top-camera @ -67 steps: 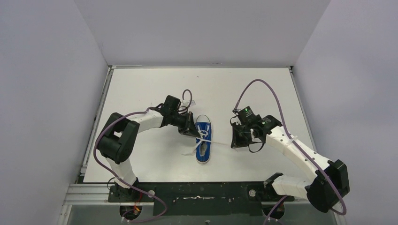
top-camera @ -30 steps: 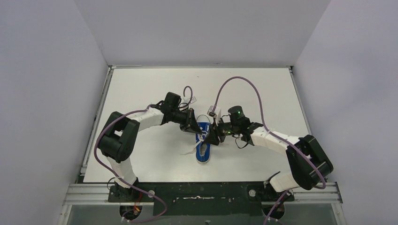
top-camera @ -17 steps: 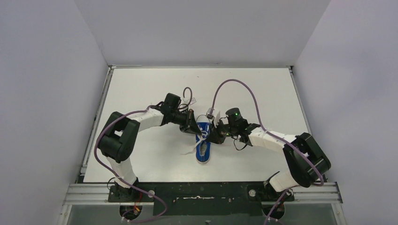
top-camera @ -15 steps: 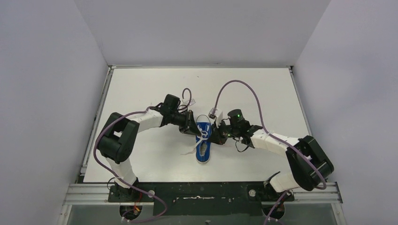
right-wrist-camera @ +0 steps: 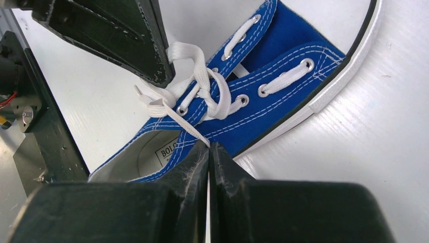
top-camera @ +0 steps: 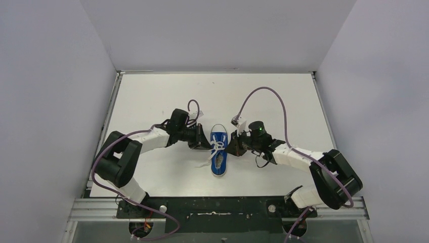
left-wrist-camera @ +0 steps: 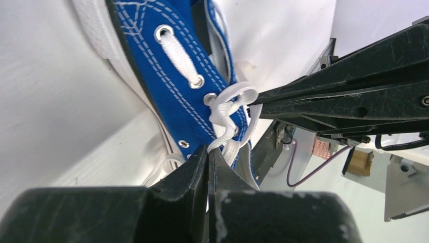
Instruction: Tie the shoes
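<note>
The small blue shoe [top-camera: 219, 154] lies mid-table, toe pointing away, white laces [top-camera: 217, 147] crossed in a loose knot over its tongue. My left gripper [top-camera: 201, 144] is at the shoe's left side, shut on a lace strand [left-wrist-camera: 227, 136] that runs from its tips [left-wrist-camera: 208, 148] up to the knot. From the right, my right gripper [top-camera: 230, 147] is shut on a thin lace strand [right-wrist-camera: 177, 121] at its tips [right-wrist-camera: 208, 144]. The shoe [right-wrist-camera: 283, 76] shows its grey insole [right-wrist-camera: 136, 157]. Both grippers face each other across the knot.
A loose lace end [top-camera: 204, 163] trails on the white table [top-camera: 162, 96] left of the heel. Purple cables [top-camera: 273, 101] arch above both wrists. Grey walls close the table in on three sides; the black base rail [top-camera: 217, 207] runs along the near edge.
The right gripper reached the shoe and shut on a lace strand. Both grippers have since drawn slightly apart, the left arm swinging left and nearer.
</note>
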Controlling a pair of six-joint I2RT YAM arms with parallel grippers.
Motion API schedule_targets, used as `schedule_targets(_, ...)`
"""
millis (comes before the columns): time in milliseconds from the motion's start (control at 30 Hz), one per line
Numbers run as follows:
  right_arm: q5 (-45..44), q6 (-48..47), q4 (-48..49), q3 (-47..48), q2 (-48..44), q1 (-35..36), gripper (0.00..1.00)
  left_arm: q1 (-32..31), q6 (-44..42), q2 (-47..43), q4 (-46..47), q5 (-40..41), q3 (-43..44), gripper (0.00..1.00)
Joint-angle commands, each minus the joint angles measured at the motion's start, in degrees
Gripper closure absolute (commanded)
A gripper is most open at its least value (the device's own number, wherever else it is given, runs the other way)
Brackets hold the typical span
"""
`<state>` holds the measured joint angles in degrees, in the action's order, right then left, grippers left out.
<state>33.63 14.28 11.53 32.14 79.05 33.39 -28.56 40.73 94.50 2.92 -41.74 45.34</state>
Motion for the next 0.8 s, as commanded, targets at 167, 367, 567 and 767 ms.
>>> schedule_targets(167, -3.29, -0.45, -0.6, 2.53, 0.53, -0.8, 1.0, -0.44, -3.77, -4.01, -9.55, 1.41, 2.3, 1.0)
schedule_targets(367, -2.92, -1.55, -2.43, 2.37, -1.0, -1.53, 1.0, -0.45, -3.87, -2.96, -12.5, 3.16, 2.45, 1.0)
schedule_targets(567, 2.03, -1.97, -2.13, 2.82, 0.5, -1.53, 1.0, -0.33, -14.7, -4.97, -22.49, 5.95, 9.83, 0.71)
schedule_targets(767, 2.81, -1.69, -2.12, 4.08, 1.33, -1.01, 1.0, 0.42, -24.57, -6.04, -30.27, 8.54, 19.75, 0.4)
